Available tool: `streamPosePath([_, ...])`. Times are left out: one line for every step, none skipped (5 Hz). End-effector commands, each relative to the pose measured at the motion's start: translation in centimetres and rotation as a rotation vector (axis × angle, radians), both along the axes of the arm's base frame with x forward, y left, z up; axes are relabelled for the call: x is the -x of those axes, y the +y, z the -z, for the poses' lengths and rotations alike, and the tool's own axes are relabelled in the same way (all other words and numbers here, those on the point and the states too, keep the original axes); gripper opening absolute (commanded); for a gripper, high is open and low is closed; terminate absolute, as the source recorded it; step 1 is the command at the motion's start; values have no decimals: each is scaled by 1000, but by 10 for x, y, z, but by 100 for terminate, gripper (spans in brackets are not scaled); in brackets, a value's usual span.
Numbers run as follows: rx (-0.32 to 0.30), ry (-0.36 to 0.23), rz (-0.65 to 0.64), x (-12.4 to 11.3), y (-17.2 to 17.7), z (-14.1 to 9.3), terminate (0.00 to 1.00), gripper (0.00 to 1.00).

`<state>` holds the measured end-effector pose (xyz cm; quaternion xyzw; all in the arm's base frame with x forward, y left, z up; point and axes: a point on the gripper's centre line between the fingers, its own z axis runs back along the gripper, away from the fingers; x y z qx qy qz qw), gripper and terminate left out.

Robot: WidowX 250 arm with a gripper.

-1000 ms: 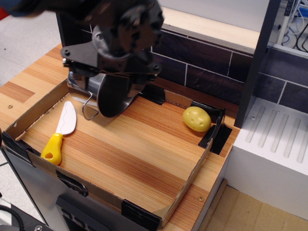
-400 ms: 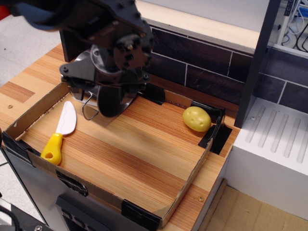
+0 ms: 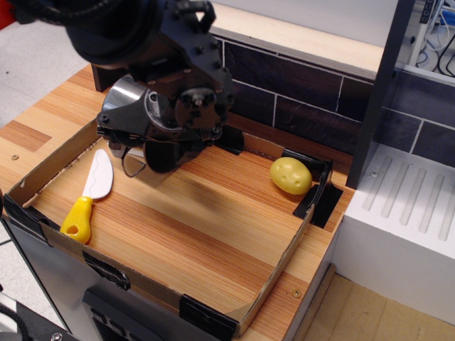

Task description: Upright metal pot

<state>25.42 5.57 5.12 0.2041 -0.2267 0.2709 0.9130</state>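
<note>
The metal pot is at the back left of the cardboard tray, tilted and mostly hidden behind my black gripper. Its shiny wall shows at the upper left, its dark inside below the gripper, and one wire loop handle hangs at its lower left. The gripper bears down on the pot from above and holds it at the rim. The fingertips are hidden by the wrist.
A white-bladed toy knife with a yellow handle lies at the tray's left. A yellow toy potato sits in the back right corner. The cardboard tray rim bounds the wood board. A dark tile wall stands behind, a white rack to the right.
The gripper has come lower and turned over the pot. The pot has tilted with it: more shiny wall shows at the upper left and less dark inside. Knife and potato have not moved.
</note>
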Motion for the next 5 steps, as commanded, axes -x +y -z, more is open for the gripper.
streamPosePath([-21, -25, -36, -13, 11, -8, 0, 100])
streamPosePath([-21, -19, -48, -18, 12, -9, 0, 100])
streamPosePath([-21, -13, -49, -20, 13, -10, 0, 100])
streamPosePath([-28, -6, -46, -20, 13, -6, 0, 0])
streamPosePath([-11, -26, -61, -21, 14, -6, 0, 0])
